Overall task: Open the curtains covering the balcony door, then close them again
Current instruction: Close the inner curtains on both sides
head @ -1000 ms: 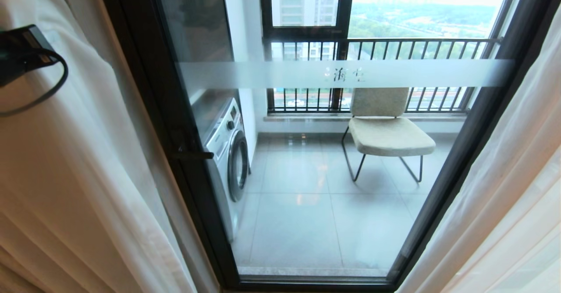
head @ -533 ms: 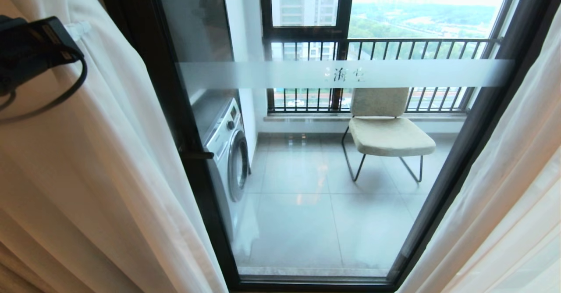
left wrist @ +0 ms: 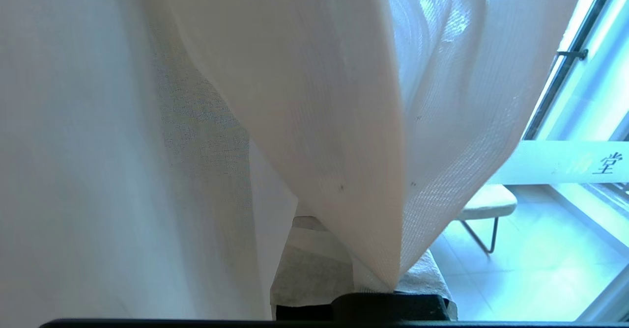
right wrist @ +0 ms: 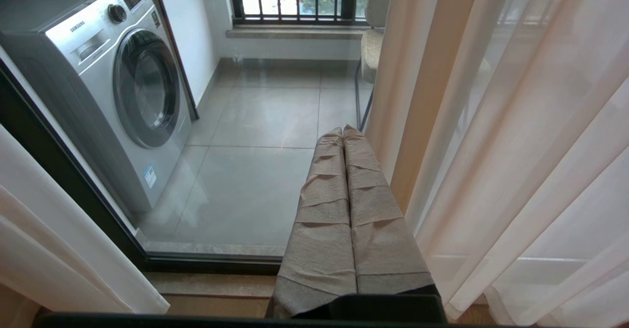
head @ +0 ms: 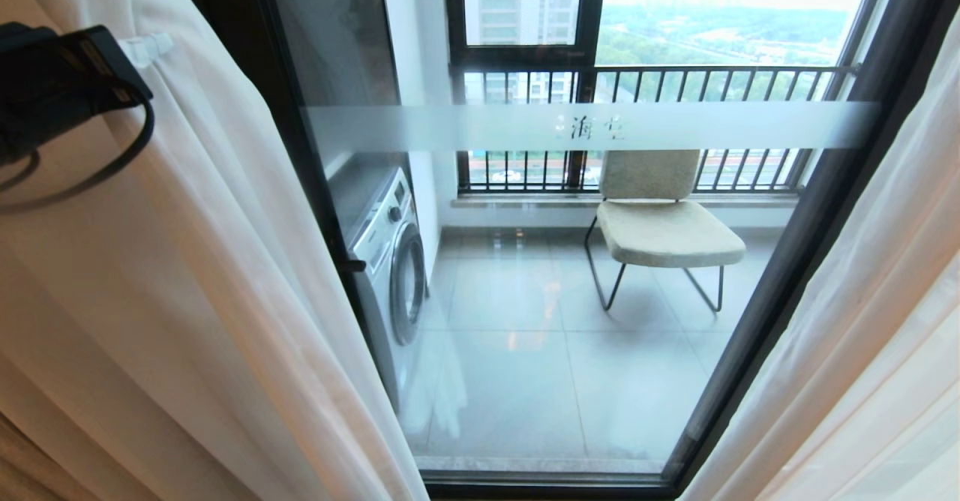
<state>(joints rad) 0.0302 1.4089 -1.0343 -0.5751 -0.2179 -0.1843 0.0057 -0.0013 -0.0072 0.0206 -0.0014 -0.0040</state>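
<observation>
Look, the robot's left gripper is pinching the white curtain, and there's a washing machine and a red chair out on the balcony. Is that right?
Almost. The chair is beige, not red, as the head view shows. The rest holds: the left gripper is shut on the white curtain, and a washing machine stands out on the balcony behind the glass.
</observation>
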